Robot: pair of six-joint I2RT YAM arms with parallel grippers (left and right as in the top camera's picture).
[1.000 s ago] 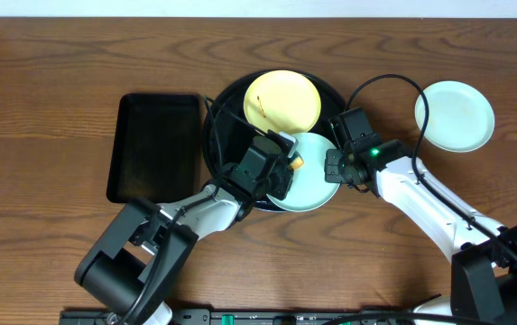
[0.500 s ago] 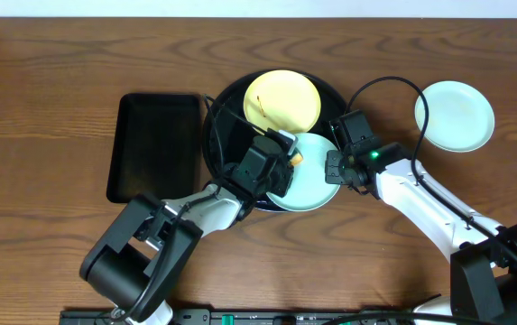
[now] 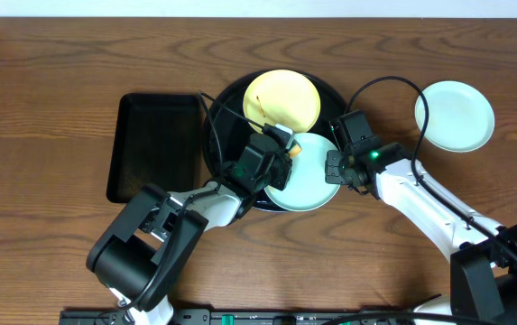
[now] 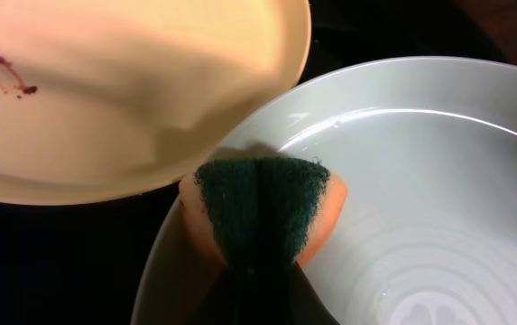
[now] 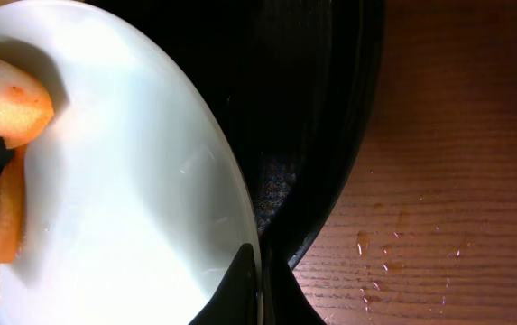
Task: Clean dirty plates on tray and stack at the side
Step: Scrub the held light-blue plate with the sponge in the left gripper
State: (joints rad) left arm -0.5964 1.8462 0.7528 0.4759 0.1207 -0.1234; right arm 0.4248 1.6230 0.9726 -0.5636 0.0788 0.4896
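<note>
Sponge pinched in my left claw presses the mint plate; my right claw pinches its rim. Pushing hard could slip that thin hold, skidding the plate.

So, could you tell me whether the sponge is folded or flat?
Folded: the left gripper pinches the sponge so its green face creases down the middle, orange foam bulging either side.

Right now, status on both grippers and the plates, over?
Left gripper shut on sponge, on mint plate in tray. Right gripper shut on that plate's rim. Smeared yellow plate overlaps it beside sponge. Other mint plate out on table.
</note>
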